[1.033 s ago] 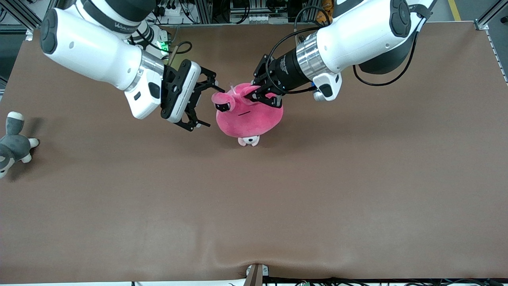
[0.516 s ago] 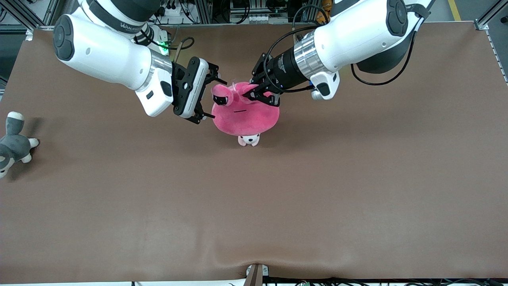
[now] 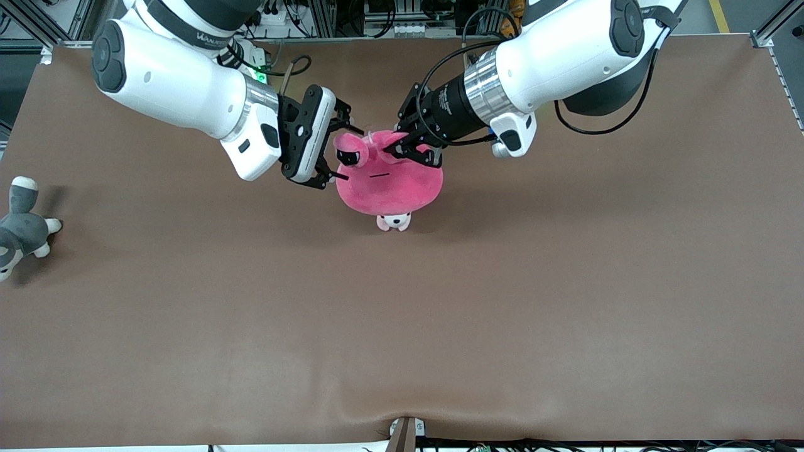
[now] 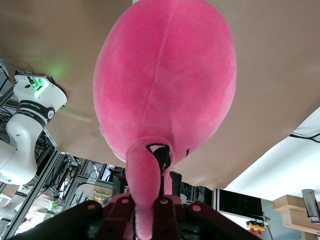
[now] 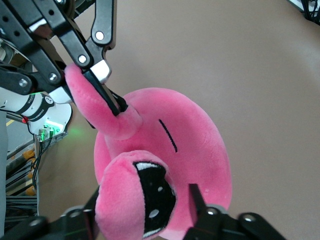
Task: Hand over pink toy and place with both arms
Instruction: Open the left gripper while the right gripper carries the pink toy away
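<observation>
Brown counter [image 3: 565, 282] below: left tool [image 3: 411, 149] pinches one ear, suspending the pink toy [image 3: 389, 185] for transfer. Right tool [image 3: 333, 154] brackets the other ear, jaws wide, apparently ready to take over.

I have both arms reaching in from their bases to meet over the middle of the bench [image 3: 565, 282], wrists angled down toward each other.

My left tool [image 3: 411, 145] is clamped on one ear of the pink toy [image 3: 389, 185] and carries it above the bench; the left wrist view shows the ear pinched tight between the pads.

My right tool [image 3: 336, 154] sits just beside the toy's other ear, its fingers [image 5: 197, 200] spread on either side of that ear. From these views, they look not yet closed on it.
</observation>
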Motion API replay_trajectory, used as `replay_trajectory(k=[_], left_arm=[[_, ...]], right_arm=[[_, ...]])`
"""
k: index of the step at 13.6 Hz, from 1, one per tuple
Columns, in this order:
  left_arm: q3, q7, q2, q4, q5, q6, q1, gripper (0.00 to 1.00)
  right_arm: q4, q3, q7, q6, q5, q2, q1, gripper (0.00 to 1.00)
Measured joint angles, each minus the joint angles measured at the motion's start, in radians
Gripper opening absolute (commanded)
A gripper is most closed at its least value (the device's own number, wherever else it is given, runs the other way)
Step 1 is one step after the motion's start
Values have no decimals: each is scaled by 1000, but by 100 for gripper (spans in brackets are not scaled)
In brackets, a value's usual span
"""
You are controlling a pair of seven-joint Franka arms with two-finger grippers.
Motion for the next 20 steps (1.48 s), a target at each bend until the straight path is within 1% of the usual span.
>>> replay_trajectory(k=[4, 8, 9, 10, 15, 17, 18, 20], left_arm=[[0, 0, 0, 0, 0, 0, -2, 0], [0, 0, 0, 0, 0, 2, -13, 0], [0, 0, 1, 0, 0, 3, -14, 48], [-1, -4, 2, 0, -2, 6, -16, 67], [1, -34, 5, 12, -2, 10, -10, 69], [5, -34, 5, 17, 20, 10, 4, 69], [5, -34, 4, 17, 67, 10, 11, 69], [5, -34, 3, 19, 212, 9, 16, 69]], right_arm=[[3, -4, 0, -10, 0, -4, -2, 0], [6, -12, 6, -64, 0, -5, -25, 0], [7, -12, 14, -81, 0, -5, -38, 0], [7, -12, 18, -96, 1, -5, -50, 0], [5, -18, 20, -174, -14, -4, -143, 0], [4, -20, 20, -204, -48, -4, -183, 0], [2, -20, 20, -221, -77, -4, -203, 0], [-4, -21, 13, -260, -121, -1, -247, 0]])
